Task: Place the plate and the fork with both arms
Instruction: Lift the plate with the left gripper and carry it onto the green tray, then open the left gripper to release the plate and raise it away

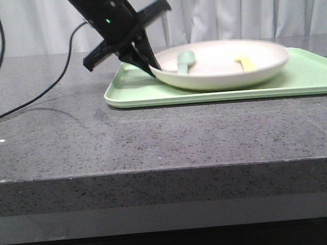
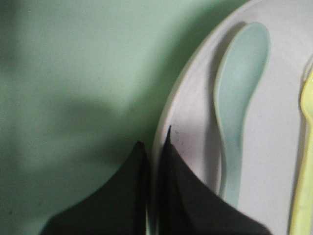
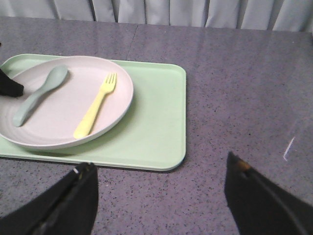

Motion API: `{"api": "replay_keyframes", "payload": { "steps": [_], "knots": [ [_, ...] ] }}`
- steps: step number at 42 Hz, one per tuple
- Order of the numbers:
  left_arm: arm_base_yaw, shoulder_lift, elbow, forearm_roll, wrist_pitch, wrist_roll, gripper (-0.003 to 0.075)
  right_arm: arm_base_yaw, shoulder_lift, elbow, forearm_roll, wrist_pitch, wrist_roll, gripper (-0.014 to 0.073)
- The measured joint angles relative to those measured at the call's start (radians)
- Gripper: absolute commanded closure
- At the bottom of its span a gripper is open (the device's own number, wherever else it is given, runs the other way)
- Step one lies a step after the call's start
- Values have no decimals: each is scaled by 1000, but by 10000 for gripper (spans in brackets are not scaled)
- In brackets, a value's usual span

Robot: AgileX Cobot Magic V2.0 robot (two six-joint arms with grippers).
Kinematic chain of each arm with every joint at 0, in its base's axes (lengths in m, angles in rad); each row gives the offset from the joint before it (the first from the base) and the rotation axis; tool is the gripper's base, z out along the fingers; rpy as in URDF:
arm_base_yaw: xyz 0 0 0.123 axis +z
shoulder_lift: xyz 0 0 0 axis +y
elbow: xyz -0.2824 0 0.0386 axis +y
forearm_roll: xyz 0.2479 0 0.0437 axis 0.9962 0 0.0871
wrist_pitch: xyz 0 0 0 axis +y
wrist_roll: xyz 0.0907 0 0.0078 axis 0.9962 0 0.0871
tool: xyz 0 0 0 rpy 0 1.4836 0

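The cream plate sits on the light-green tray. The yellow fork and a pale teal spoon lie in it. My left gripper is shut on the plate's left rim. In the left wrist view it has one finger on each side of the plate's rim, next to the spoon and the fork. My right gripper is open and empty over bare table by the tray's corner, apart from the plate and fork.
The grey speckled table has its front edge near the camera. A black cable trails over its left side. A white curtain hangs behind. The spoon lies left of the fork.
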State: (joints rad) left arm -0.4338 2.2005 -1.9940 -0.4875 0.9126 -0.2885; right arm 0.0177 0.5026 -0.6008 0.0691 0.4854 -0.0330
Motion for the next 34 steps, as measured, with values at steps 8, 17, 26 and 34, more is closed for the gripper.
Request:
{"api": "replay_keyframes", "payload": {
  "steps": [8, 17, 26, 34],
  "knots": [
    [-10, 0, 0, 12, -21, -12, 719, 0, 0, 0, 0, 0, 0, 32],
    [-10, 0, 0, 10, -29, -14, 428, 0, 0, 0, 0, 0, 0, 32],
    [-12, 0, 0, 4, -34, 15, 346, 0, 0, 0, 0, 0, 0, 32],
    [-13, -65, 0, 17, 23, 203, 419, 0, 0, 0, 0, 0, 0, 32]
  ]
}}
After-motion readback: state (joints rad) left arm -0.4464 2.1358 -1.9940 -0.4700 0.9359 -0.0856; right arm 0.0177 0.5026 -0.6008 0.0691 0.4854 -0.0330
